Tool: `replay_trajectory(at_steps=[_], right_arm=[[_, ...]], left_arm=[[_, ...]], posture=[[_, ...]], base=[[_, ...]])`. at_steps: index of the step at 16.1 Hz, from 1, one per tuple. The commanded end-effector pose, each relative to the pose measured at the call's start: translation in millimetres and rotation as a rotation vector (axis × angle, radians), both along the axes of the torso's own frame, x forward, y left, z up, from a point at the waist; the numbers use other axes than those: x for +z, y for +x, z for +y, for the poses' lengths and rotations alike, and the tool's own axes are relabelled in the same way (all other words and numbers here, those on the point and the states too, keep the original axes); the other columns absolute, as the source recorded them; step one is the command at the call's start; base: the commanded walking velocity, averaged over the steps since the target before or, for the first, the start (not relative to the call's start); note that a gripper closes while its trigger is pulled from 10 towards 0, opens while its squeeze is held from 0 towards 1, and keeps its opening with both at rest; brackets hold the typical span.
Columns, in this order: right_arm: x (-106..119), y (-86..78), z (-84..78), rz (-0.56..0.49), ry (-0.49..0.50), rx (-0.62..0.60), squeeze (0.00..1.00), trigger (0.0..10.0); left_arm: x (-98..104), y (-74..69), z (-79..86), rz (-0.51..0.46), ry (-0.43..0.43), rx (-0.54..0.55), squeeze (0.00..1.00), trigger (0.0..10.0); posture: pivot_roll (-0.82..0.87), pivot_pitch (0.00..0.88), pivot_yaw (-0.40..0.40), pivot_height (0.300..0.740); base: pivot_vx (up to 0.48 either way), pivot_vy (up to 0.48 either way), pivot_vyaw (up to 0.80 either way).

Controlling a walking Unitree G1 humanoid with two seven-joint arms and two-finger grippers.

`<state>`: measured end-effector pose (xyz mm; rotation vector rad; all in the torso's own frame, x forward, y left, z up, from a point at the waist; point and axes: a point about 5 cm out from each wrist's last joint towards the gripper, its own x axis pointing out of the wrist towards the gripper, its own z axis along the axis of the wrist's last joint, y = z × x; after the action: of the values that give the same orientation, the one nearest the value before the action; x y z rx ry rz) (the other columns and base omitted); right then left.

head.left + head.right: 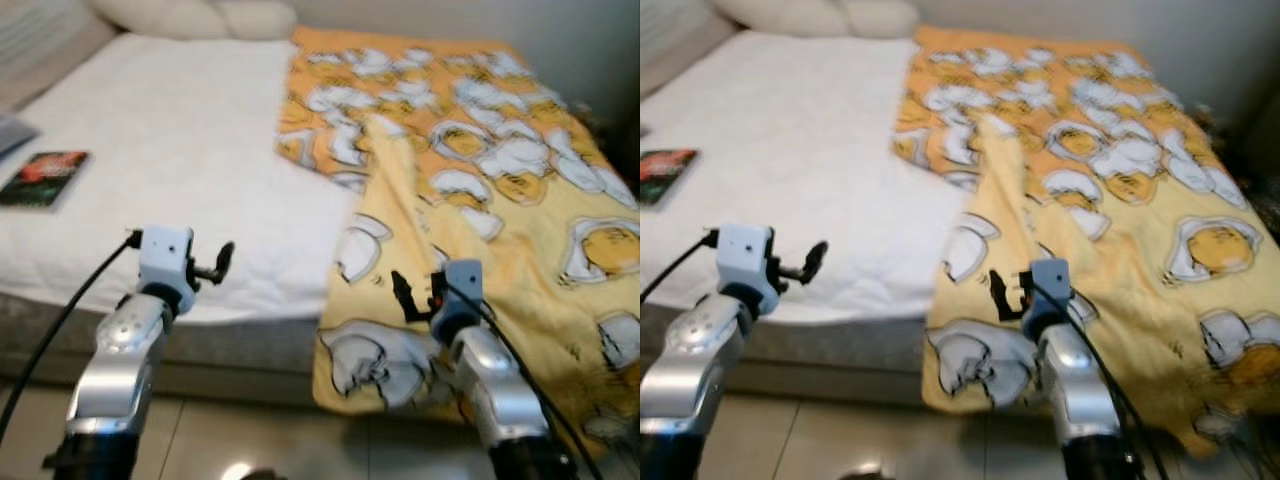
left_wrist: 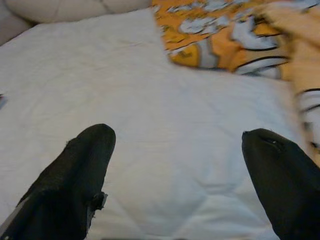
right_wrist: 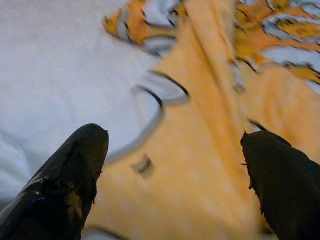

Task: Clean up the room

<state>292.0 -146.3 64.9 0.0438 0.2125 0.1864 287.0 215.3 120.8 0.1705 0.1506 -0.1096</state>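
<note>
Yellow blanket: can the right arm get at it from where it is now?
Probably yes. The right gripper hangs open just above the yellow blanket where it drapes over the bed's edge, and nothing lies between them.

Head stereo pair looks forward and down from the foot of the bed [image 1: 180, 150], both arms in the near foreground. Both eyes share the white sheet, the yellow blanket [image 1: 500, 200] on the right, the book [image 1: 45, 178] far left; right eye sits slightly rightward, so things shift left in it. Left wrist camera looks close along its fingers [image 2: 85, 170] at the sheet [image 2: 160, 125], blanket edge far right. Right wrist camera looks close along its fingers [image 3: 75, 170] at the blanket [image 3: 210, 165], sheet on the left. Wrist views overlap the head views at the sheet-blanket border.
</note>
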Motion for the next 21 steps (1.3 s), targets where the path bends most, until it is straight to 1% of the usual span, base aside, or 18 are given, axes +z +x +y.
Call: replay_trajectory(at_steps=[1,6,11,21], right_arm=[[-0.1,-0.1,-10.5,0.002,-0.017,-0.03,1.0,10.0],[-0.4,0.3,-8.5,0.001,-0.053,-0.018,1.0,10.0],[-0.1,1.4,-11.0,0.006,-0.075,-0.036,1.0,10.0],[-0.1,1.4,-11.0,0.006,-0.075,-0.036,1.0,10.0]], left_arm=[[5.6,4.2,-8.0,-0.024,-0.01,-0.03,0.79,10.0],[5.2,4.0,-7.0,-0.022,-0.007,-0.038,0.79,10.0],[5.1,4.6,-7.4,-0.02,-0.008,-0.044,0.79,10.0],[5.1,4.6,-7.4,-0.02,-0.008,-0.044,0.79,10.0]], posture=[[0.08,0.0,0.0,0.74],[0.08,0.0,-0.001,0.74],[0.08,0.0,-0.001,0.74],[0.08,0.0,-0.001,0.74]], base=[[0.349,0.0,0.0],[0.355,0.0,0.0],[0.353,0.0,0.0],[0.352,0.0,0.0]])
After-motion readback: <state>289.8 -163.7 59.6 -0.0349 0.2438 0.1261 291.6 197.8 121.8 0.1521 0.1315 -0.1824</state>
